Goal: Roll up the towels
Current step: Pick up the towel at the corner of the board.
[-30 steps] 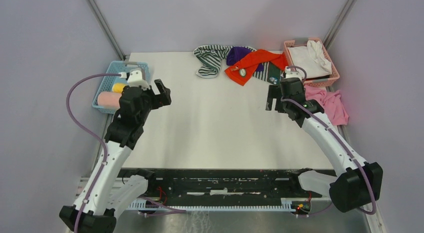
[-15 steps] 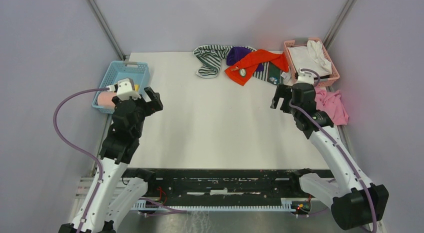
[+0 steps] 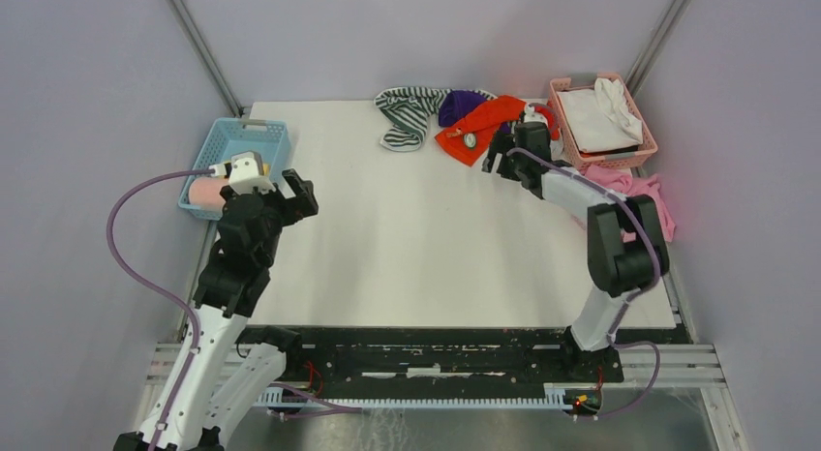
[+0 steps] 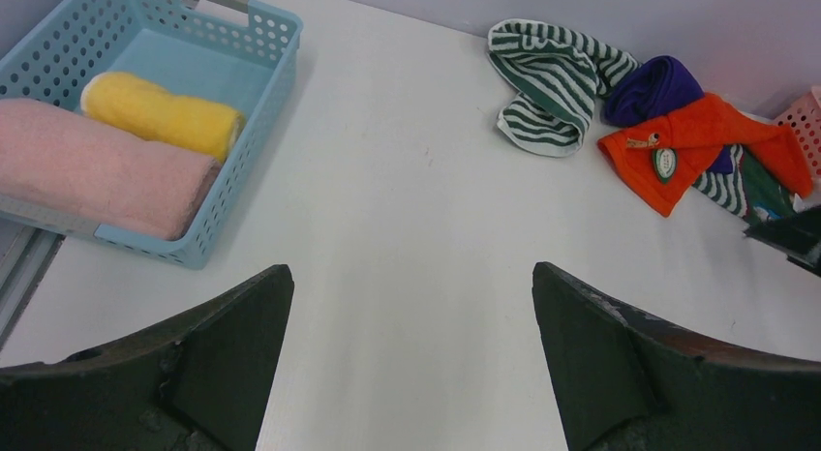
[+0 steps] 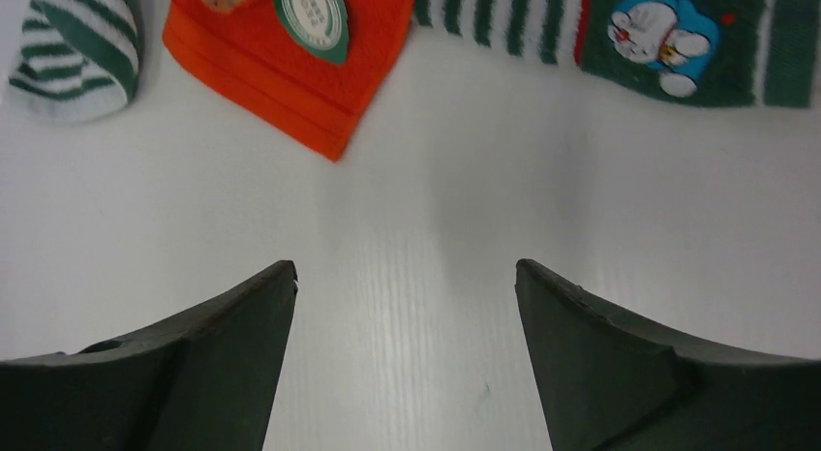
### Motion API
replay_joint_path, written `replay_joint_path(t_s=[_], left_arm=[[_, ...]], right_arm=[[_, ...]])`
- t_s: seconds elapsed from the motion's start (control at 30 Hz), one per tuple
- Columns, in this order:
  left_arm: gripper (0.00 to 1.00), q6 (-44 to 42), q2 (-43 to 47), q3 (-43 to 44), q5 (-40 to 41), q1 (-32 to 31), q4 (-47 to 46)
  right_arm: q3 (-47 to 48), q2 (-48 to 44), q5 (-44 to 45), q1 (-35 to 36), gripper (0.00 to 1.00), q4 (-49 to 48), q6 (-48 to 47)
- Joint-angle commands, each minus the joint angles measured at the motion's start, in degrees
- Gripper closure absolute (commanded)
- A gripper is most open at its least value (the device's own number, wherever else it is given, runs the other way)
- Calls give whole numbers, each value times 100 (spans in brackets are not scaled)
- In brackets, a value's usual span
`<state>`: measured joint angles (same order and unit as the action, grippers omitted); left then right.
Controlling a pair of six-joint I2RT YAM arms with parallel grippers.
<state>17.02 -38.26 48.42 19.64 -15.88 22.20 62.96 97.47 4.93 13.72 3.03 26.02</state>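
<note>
Loose towels lie in a heap at the table's back: green-and-white striped point(image 3: 407, 112), purple point(image 3: 463, 105), orange-red with a tag point(image 3: 474, 132). The right wrist view shows the orange-red towel's point(image 5: 290, 54) corner and a dark green cartoon-patch towel point(image 5: 697, 45) just ahead of my right gripper point(image 5: 405, 269). My right gripper point(image 3: 501, 159) is open and empty over bare table, close to the orange-red towel. My left gripper point(image 3: 302, 195) is open and empty beside the blue basket point(image 3: 237, 141). Rolled pink point(image 4: 97, 180) and yellow point(image 4: 160, 114) towels lie in that basket point(image 4: 261, 45).
A pink basket point(image 3: 634, 112) holding white cloth stands at the back right. A crumpled pink cloth point(image 3: 647, 197) lies at the table's right edge, beside my right arm. Metal frame posts rise at both back corners.
My right arm has swung left and back from the table's right edge to just in front of the orange-red towel. My left arm shifted slightly beside the blue basket, then stayed still.
</note>
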Motion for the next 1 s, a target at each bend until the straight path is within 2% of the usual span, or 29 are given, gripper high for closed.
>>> replay_joint_path(t_s=[0.0,0.13,0.27,0.57,0.7,0.77,0.9,0.93,0.97], left_arm=[[1,-264,-38,8,-161,15,-240],[1,-284,-159,-9,-177,19,-264],[1,-295,-296,-12,-187,18,-284],[1,-293,-333,-21,-157,23,-286],[1,-287,-297,-17,-138,23,-286],[1,-287,-293,-18,-134,23,-284],[1,-287,-270,-22,-169,23,-286],[1,-287,-265,-23,-170,28,-286],[1,-287,-261,-18,-169,25,-286]], right_arm=[[1263,1136,216,-9,10,-808,822],[2148,2101,505,-14,15,-781,1248],[2830,2900,412,4,22,-640,1576],[3333,3561,524,338,32,-51,1825],[3441,3769,512,351,41,-86,1832],[3487,3773,472,349,52,-143,1730],[3688,3466,337,351,91,-75,1336],[3715,3302,307,351,98,-48,1226],[3743,3104,288,351,99,-28,1116]])
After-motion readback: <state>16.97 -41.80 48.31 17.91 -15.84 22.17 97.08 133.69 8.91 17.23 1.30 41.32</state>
